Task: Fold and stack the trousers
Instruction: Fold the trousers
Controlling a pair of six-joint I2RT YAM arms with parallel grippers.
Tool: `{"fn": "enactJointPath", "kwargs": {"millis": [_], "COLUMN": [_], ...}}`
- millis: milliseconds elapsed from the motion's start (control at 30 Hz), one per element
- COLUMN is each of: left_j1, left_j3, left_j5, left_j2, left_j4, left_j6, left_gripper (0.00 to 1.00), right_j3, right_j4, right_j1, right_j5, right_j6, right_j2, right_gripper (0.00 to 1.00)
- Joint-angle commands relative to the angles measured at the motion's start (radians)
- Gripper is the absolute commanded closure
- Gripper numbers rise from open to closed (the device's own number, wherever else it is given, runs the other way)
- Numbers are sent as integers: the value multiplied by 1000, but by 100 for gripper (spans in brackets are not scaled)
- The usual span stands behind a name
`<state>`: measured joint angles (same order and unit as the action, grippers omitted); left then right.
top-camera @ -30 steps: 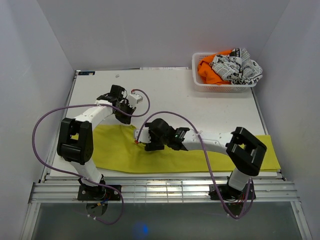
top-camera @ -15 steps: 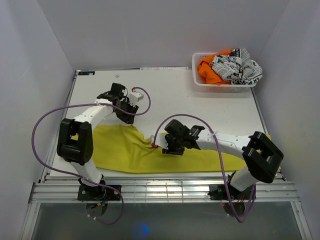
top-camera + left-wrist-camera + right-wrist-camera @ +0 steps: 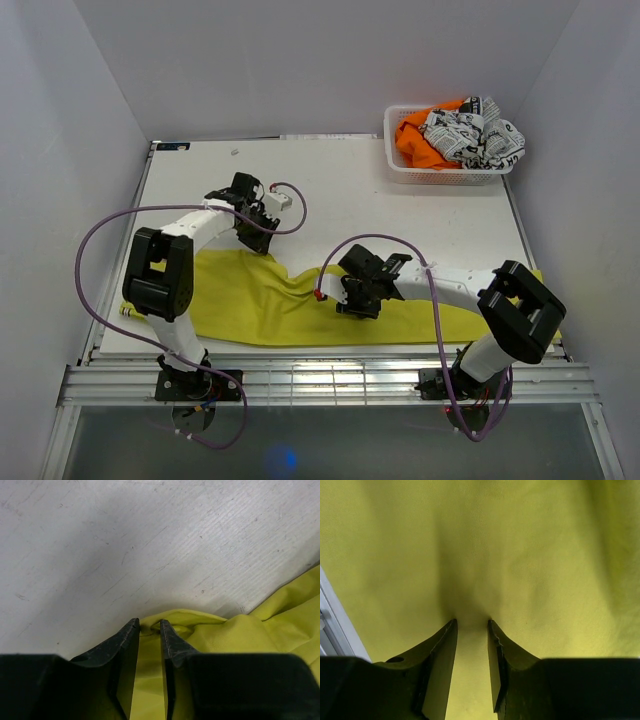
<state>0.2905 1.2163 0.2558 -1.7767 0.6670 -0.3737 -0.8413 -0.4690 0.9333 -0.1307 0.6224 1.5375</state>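
As our left gripper (image 3: 149,625) stands nearly closed, its two black fingers (image 3: 125,650) pinch a bunched fold at the edge of the trousers (image 3: 240,645), with bare white table (image 3: 125,540) beyond the tips. We see our right gripper (image 3: 471,622) likewise narrowed to a slit, the yellow cloth smooth and not yet caught between its tips and more cloth spreading ahead of it. From above, the trousers lie under and between both grippers, running on past the right one. Far beyond the right gripper, a white basket (image 3: 440,176) holds an orange garment (image 3: 413,142) and a black-and-white printed cloth (image 3: 478,135).
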Motion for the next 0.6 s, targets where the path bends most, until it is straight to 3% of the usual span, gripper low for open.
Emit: {"fn": "enactJointPath", "kwargs": {"millis": [0,133,267,567], "left_j1": [2,3,3,-57], "left_j3": [12,0,15,189], "left_j5": [-9,-9,-26,-165], "left_j2": [-1,10,3,-58], "left_j4": [3,8,6,-81], "left_j6": [9,-4,-4,-22], "left_gripper": [65,64,100,100], "right_j3": [24,28,34,65], "right_j4": [-7,-7,-7,-17], "right_j1": [1,-1,-1,-1], "right_j5": [-4,-1,3,37], "right_j6": [-20,-21,-18,-7], "right_j2": [29,39,46,55], "right_gripper": [63,64,66,67]}}
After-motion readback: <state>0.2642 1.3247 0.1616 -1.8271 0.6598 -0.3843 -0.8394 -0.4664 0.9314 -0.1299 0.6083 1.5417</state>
